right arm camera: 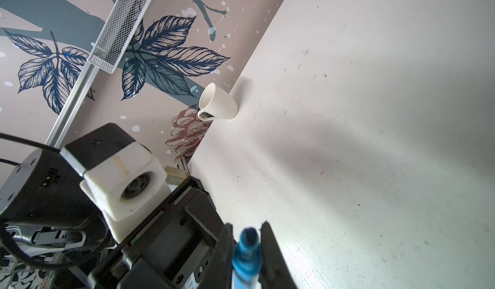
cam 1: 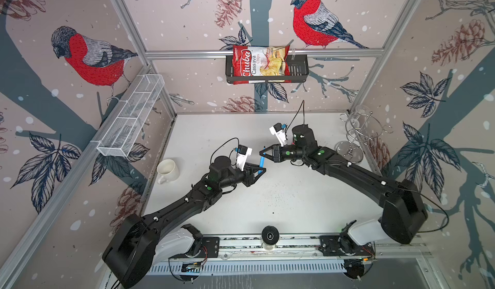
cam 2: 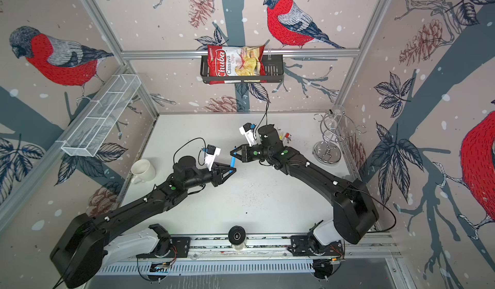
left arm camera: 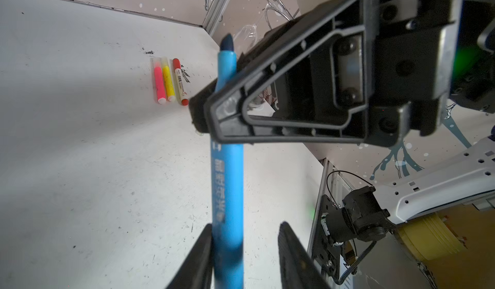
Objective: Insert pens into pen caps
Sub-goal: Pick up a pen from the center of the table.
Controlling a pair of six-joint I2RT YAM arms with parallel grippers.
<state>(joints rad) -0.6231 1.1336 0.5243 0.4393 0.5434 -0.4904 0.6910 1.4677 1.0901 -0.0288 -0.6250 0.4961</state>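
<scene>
While clamping the blue pen (cam 1: 262,161) near its bare tip in right jaws, left jaws parted round its tail: looks mid-handover. Calls next for closing left jaws on the tail, then opening right jaws.

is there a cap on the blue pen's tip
No, the blue pen ends in a bare dark tip in the left wrist view.

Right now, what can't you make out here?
- Blue pen tail: cut by the left wrist view's bottom edge; masked by left gripper in both top views.
- Other three pens: mostly behind right arm in top views.
- Loose cap for blue pen: not seen in any view.
</scene>
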